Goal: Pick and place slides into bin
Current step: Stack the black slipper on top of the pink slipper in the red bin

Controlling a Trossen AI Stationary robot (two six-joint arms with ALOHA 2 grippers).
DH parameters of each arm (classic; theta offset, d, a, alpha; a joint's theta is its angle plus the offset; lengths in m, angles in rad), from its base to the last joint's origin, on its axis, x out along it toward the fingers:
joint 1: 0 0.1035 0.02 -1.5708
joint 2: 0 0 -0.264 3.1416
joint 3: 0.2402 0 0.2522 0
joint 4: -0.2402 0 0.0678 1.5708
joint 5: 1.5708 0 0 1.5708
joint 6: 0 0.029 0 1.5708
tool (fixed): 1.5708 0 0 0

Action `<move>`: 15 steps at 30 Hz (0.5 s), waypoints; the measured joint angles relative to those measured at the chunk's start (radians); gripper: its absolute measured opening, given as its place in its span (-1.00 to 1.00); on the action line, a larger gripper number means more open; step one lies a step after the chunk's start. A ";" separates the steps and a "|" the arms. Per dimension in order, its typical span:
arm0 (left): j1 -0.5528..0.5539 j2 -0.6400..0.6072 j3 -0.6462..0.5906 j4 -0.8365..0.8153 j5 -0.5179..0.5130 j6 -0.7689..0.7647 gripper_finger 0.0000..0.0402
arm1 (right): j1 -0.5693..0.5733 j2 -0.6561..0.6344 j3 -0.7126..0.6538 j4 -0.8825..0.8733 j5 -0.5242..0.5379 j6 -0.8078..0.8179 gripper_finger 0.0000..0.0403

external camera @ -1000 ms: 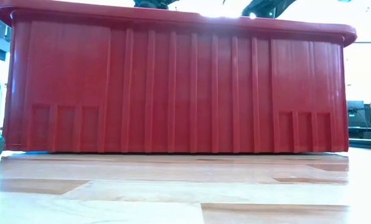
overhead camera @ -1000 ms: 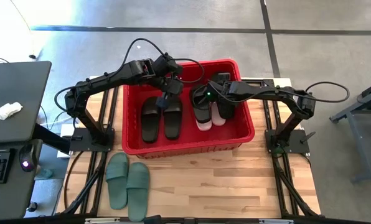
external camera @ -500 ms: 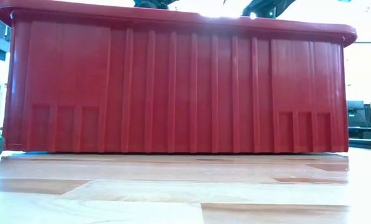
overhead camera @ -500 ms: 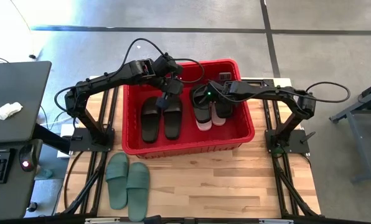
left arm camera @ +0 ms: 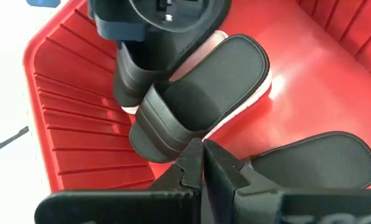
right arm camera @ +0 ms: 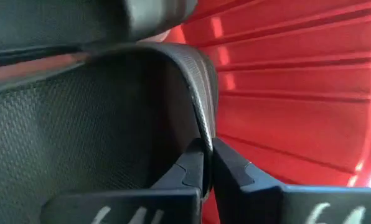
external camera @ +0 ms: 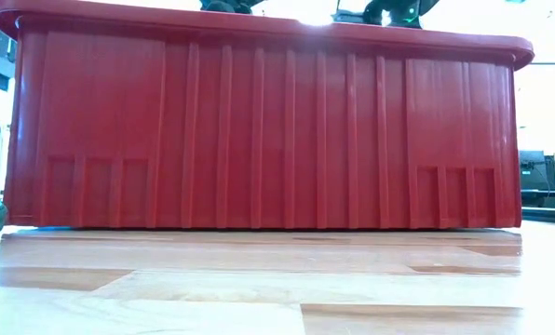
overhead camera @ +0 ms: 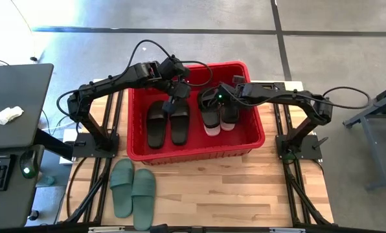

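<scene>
The red bin [overhead camera: 193, 155] stands mid-table. In its left half lie two black slides [overhead camera: 147, 124] [overhead camera: 180, 122]. In its right half two more black slides [overhead camera: 210, 111] [overhead camera: 229, 111] lie on pale pink ones [overhead camera: 212, 131]. A sage green pair [overhead camera: 133, 189] rests sole down on the table in front of the bin. My left gripper [left arm camera: 202, 155] hangs shut above the left black pair and holds nothing. My right gripper [right arm camera: 205, 158] is down in the bin's right half, shut on a black slide's strap. My right gripper pinches the edge of a black slide's strap [right arm camera: 205, 127] between its two fingers, one finger under the strap and one outside it. It comes slanting down from the table's right side. The slide stays low in the bin, over a pink slide [left arm camera: 220, 38].
The low view shows only the bin's ribbed near wall [external camera: 259, 130], with both arms just above its rim. A dark desk [overhead camera: 11, 110] stands off the table's left edge. Bare wood lies in front of the bin, right of the green pair.
My right wrist has rolled and its hand has edged toward the bin's far right. The black slide under it now covers more of the pink slide beneath.
</scene>
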 joint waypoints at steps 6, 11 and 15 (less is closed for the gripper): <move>0.000 0.000 0.000 0.000 0.000 0.000 -0.99 | 0.027 0.011 0.000 -0.006 0.135 0.050 -1.00; 0.000 0.000 0.000 0.000 0.000 -0.007 -0.99 | 0.027 0.019 -0.001 0.001 0.091 0.081 -1.00; 0.000 0.000 0.000 0.000 0.000 -0.011 -0.99 | 0.026 0.025 -0.002 0.009 0.089 0.090 -1.00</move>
